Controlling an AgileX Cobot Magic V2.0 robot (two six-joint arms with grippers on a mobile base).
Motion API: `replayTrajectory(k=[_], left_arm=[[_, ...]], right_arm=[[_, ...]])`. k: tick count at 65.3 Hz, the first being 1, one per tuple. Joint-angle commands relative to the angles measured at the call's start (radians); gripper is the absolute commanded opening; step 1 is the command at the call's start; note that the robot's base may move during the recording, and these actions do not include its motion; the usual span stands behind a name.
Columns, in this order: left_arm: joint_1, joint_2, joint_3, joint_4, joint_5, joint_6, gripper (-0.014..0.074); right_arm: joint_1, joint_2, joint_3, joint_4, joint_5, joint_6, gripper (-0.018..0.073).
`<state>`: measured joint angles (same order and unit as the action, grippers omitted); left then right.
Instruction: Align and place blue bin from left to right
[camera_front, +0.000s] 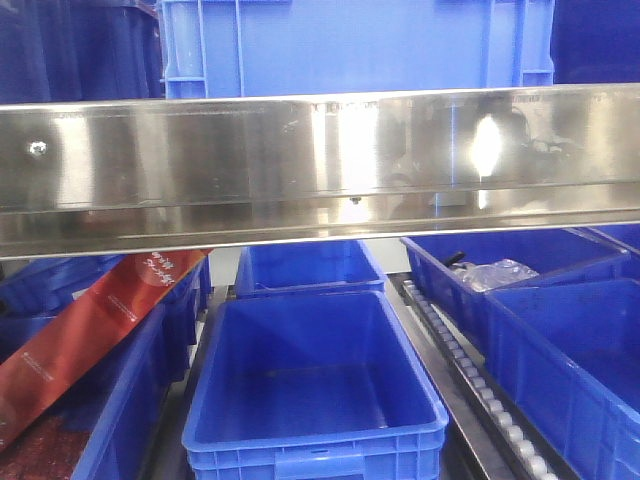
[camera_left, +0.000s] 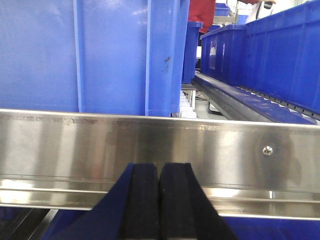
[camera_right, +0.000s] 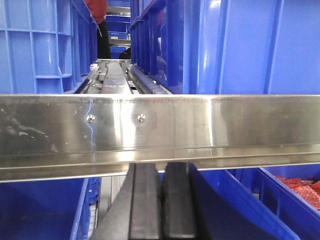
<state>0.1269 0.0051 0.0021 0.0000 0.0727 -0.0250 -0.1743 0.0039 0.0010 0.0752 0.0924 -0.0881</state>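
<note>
Behind the steel rail (camera_left: 150, 145), the blue bin (camera_left: 100, 55) sits above both pinched-together, empty grippers (camera_left: 159, 200).

A stainless steel rail (camera_front: 320, 165) spans the full width. Behind its upper edge stands the blue bin (camera_front: 355, 48), ribbed near its corners. Below the rail, darker blue bins (camera_front: 315, 385) sit in rows; a roller track (camera_front: 470, 380) separates centre and right rows. A red packet (camera_front: 90, 335) leans in the left bin.

Blue bin (camera_front: 350, 45) sits on the upper shelf behind the steel rail (camera_front: 320, 160); below, 2 bins (camera_front: 315, 385) stand one behind the other.
</note>
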Motion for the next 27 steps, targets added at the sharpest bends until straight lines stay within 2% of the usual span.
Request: replayTrajectory(k=[1, 27], left_arm=[[0.000, -0.005, -0.002, 0.000, -0.017, 0.007, -0.0111], [0.000, -0.005, -0.002, 0.000, -0.017, 0.007, -0.0111]], right_arm=[[-0.005, -0.004, -0.001, -0.001, -0.018, -0.009, -0.0070], [-0.005, -0.004, -0.001, -0.001, -0.018, -0.009, -0.0070]])
